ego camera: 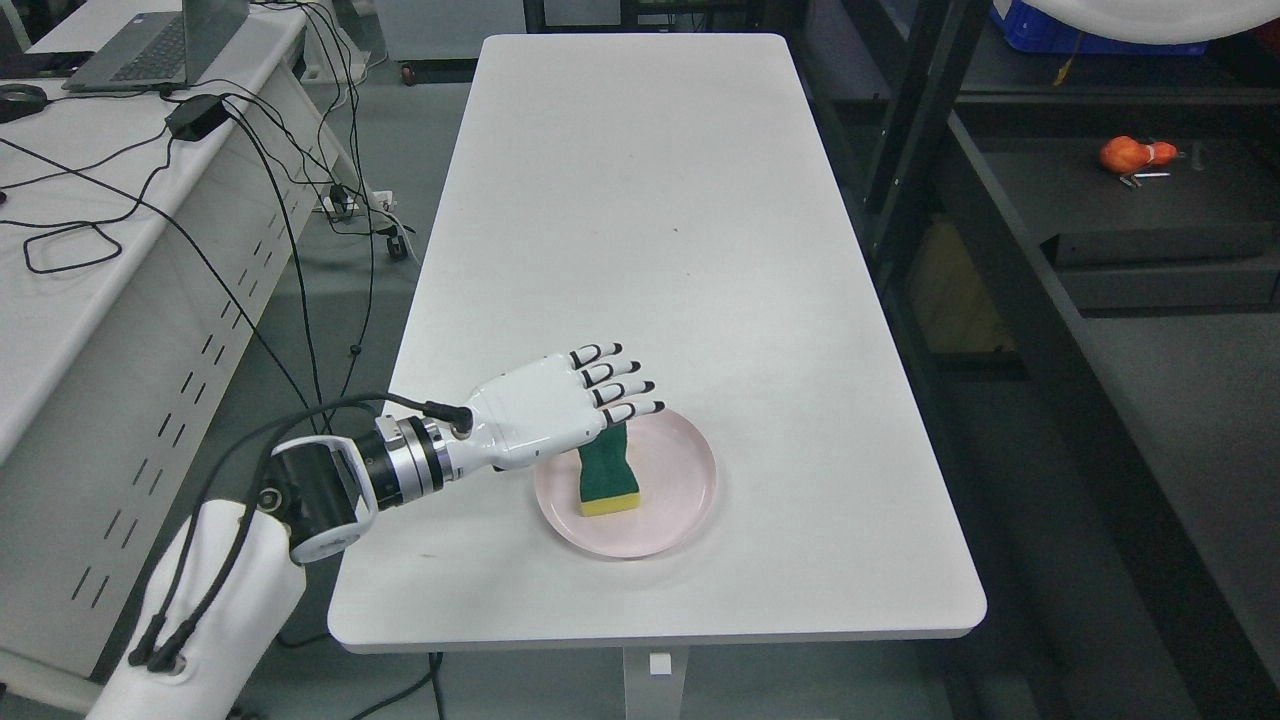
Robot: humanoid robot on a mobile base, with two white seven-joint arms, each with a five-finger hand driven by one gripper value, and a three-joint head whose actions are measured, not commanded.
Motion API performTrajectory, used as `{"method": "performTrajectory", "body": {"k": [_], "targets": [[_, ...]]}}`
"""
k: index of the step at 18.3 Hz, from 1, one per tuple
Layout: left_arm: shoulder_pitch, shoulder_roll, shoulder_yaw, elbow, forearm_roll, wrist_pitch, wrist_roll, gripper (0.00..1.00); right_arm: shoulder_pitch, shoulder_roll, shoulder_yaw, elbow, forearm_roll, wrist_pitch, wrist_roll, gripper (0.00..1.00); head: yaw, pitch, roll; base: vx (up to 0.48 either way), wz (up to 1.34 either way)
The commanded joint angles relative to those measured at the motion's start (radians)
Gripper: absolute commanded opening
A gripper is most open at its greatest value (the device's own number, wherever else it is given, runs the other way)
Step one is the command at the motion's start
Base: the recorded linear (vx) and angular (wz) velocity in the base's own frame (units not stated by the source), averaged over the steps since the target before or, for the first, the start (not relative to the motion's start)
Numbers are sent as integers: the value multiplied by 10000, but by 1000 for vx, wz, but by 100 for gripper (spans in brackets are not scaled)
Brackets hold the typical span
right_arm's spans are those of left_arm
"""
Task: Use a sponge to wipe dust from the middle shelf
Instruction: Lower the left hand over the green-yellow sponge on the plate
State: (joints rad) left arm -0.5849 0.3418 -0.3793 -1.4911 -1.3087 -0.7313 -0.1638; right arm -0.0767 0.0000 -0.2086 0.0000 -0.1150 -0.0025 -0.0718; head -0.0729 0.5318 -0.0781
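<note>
A sponge point(607, 473) with a green top and a yellow base lies on a pink plate point(680, 500) near the front edge of the white table point(650, 230). My left hand point(575, 395) comes in from the lower left and hovers over the plate's far-left side. Its fingers point(620, 389) are stretched out flat and spread, holding nothing. The fingertips reach over the sponge's far end and hide part of it. A dark metal shelf unit point(1150, 250) stands to the right of the table. The right arm is not in view.
A white desk point(90, 250) with a laptop point(150, 45), a power brick and several loose black cables stands to the left. An orange object point(1135, 155) lies on the dark shelf at the upper right. A shelf post point(915, 130) stands close to the table's right edge.
</note>
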Motion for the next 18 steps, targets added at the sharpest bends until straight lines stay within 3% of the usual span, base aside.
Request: {"method": "performTrajectory", "body": {"k": [1,14,18], "targets": [[-469,-425,-1055,1303,-504,134,-3,95,0,-175,0,-174,0,731,-3,100,0,0,0,0,0],[-685,-1101,-1729,1780,-443,42,-524,95,0,-175,0,-174,0,731,-3,100,0,0,0,0,0],[-594,-1101,-1745,1780,-351,-125,-968,85,0,-175,0,-174,0,731,-3,100,0,0,0,0,0]]}}
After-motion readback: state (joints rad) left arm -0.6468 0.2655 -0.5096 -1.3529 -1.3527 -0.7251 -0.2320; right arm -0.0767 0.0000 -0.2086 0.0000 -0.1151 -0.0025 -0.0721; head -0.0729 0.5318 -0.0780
